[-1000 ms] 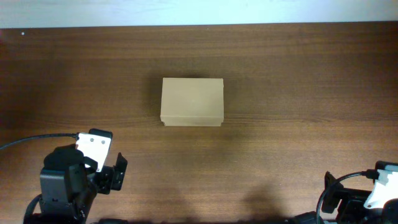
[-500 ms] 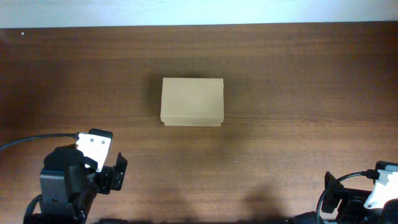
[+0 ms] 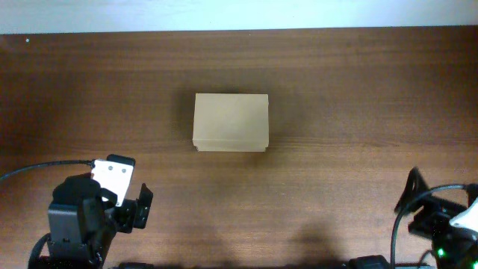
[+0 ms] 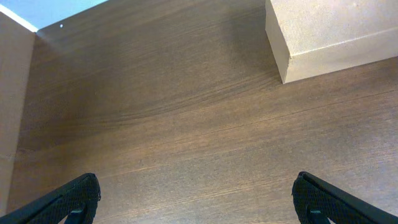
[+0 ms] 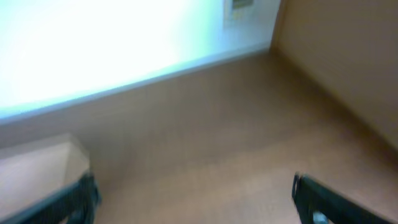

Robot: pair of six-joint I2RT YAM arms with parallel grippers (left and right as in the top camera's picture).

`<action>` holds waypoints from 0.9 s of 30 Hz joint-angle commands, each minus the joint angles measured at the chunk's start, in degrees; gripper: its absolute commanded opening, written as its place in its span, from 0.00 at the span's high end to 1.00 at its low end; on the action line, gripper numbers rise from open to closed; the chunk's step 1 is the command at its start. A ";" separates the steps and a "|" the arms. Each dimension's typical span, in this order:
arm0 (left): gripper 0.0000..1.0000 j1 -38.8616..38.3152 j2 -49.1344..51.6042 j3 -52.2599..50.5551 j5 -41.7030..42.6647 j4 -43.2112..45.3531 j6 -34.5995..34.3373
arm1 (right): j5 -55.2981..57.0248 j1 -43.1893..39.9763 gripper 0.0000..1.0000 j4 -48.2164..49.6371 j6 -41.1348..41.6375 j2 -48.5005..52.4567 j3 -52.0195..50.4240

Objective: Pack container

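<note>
The container (image 3: pixel 231 122) is a plain tan cardboard box with its lid shut, at the middle of the brown table. Its corner shows at the top right of the left wrist view (image 4: pixel 329 31) and faintly at the lower left of the blurred right wrist view (image 5: pixel 37 168). My left gripper (image 4: pixel 196 202) is open and empty over bare wood near the front left; its arm (image 3: pixel 97 205) shows overhead. My right gripper (image 5: pixel 193 199) is open and empty at the front right; its arm (image 3: pixel 441 217) shows overhead.
The wooden table (image 3: pixel 351 90) runs to a pale wall at the back. A tan side panel (image 4: pixel 12 93) stands at the left edge of the left wrist view, and another (image 5: pixel 348 62) at the right of the right wrist view.
My right arm has risen and swung away from the front right corner; its wrist view is blurred by motion. The left arm and the container have not moved.
</note>
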 commanded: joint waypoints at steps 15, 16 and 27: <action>0.01 0.24 -0.28 -0.20 -0.35 0.07 -0.59 | -10.95 -10.88 0.01 40.28 5.53 -28.55 -56.65; 0.01 0.24 -0.28 -0.20 -0.35 0.07 -0.59 | -10.93 -10.88 0.01 40.59 5.73 -29.79 -58.36; 0.01 0.24 -0.28 -0.20 -0.35 0.07 -0.59 | -10.93 -10.93 0.01 42.27 6.54 -29.55 -64.94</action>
